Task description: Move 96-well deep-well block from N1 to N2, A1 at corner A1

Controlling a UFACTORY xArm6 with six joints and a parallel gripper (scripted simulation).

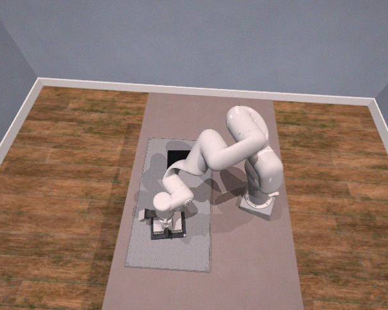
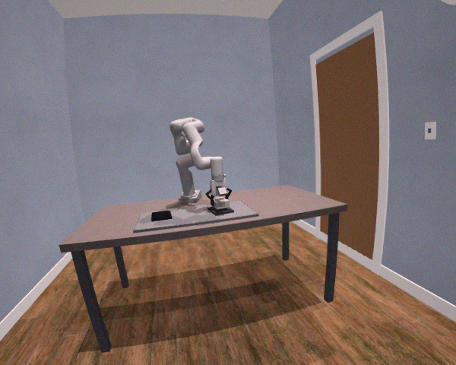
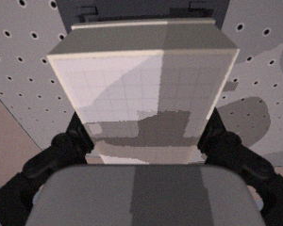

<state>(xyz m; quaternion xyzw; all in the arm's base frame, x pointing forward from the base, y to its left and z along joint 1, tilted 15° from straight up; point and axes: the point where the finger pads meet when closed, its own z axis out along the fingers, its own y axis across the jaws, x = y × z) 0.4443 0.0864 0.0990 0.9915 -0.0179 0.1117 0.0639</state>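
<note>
A brown surface [image 2: 299, 204] carries a grey pegboard [image 1: 160, 256] with two dark nests; the arm's white elbow [image 1: 204, 156] hangs over part of the far nest [image 1: 176, 156], and the wrist [image 1: 169, 200] covers most of the near nest [image 1: 167, 236] from above; a door [image 2: 348, 141] stands well apart. The top view hides the block under the wrist; the exterior view shows both nests, the bare one [image 2: 161, 215] to the left; the wrist view alone shows the block [image 3: 141, 89] close, pale, box-shaped, its top faintly gridded and half in shadow. The pincer [image 3: 143, 141] stands wide, clamped on the block's two sides, black fingers touching; the block is at the near nest, whether seated or raised I cannot tell.
</note>
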